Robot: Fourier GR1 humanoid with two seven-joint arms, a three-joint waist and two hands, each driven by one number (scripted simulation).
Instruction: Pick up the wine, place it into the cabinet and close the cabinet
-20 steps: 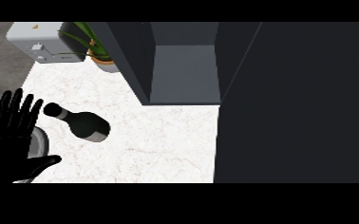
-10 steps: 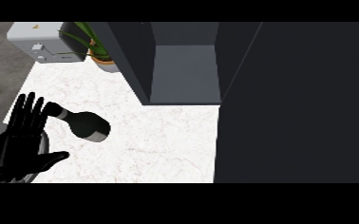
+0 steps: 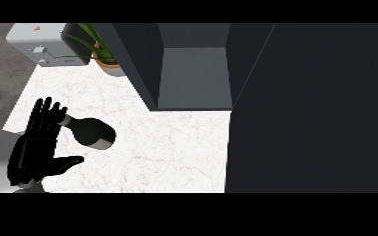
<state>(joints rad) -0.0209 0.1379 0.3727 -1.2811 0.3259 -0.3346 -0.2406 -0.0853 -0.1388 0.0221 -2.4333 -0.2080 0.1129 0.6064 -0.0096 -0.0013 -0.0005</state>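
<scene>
The wine bottle [image 3: 91, 131], dark with a pale neck, stands on the white marble counter [image 3: 162, 145] at the left. My left hand [image 3: 35, 145] is just left of it, fingers straight and spread, their tips beside the bottle's neck and the thumb stretched out below the bottle. The hand holds nothing. The open cabinet [image 3: 193, 75] shows a grey inner shelf at the top centre. Its dark door [image 3: 303, 110] stands open and fills the right side. My right hand does not show.
A potted plant [image 3: 103, 55] stands at the back left beside the cabinet wall. A grey toaster-like appliance [image 3: 40, 45] sits in the far left corner. The counter's left edge runs close to my left hand.
My left hand has moved right and up toward the bottle, its fingers now beside the neck. The bottle and the cabinet stay where they were.
</scene>
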